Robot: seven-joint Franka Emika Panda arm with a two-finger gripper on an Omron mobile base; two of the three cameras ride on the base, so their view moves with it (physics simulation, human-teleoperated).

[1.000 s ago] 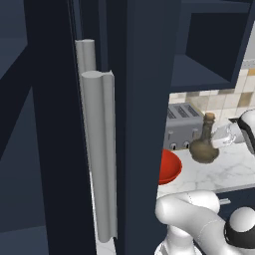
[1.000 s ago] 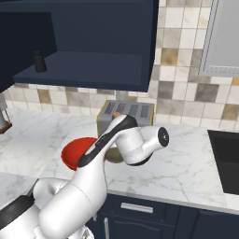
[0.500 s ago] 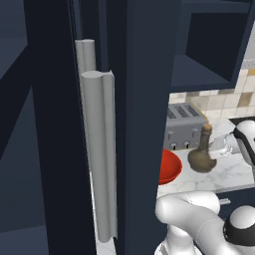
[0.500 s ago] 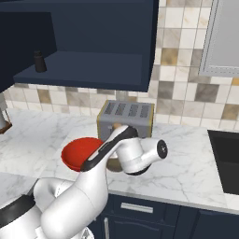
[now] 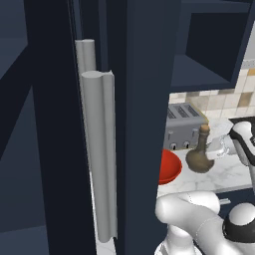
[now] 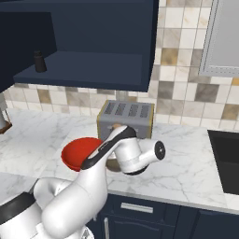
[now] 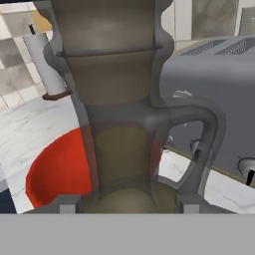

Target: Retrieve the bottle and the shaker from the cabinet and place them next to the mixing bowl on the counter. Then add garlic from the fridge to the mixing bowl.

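Mostly the arm hides the bottle [image 6: 114,163] beside the mixing bowl [image 6: 79,152].

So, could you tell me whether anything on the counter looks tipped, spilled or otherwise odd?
Nothing stands out: the bottle is upright in the gripper, beside the mixing bowl and in front of the toaster.

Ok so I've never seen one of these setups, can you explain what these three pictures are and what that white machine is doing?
It is a rendered kitchen with a white robot arm on a base. Two cameras ride behind the arm, left and right; the third looks along its gripper. The gripper is closed on an olive-brown glass bottle with a cork stopper, low over the white marble counter. Beside it sit a glossy red mixing bowl and a grey toaster. A small black shaker stands in the navy wall cabinet above.
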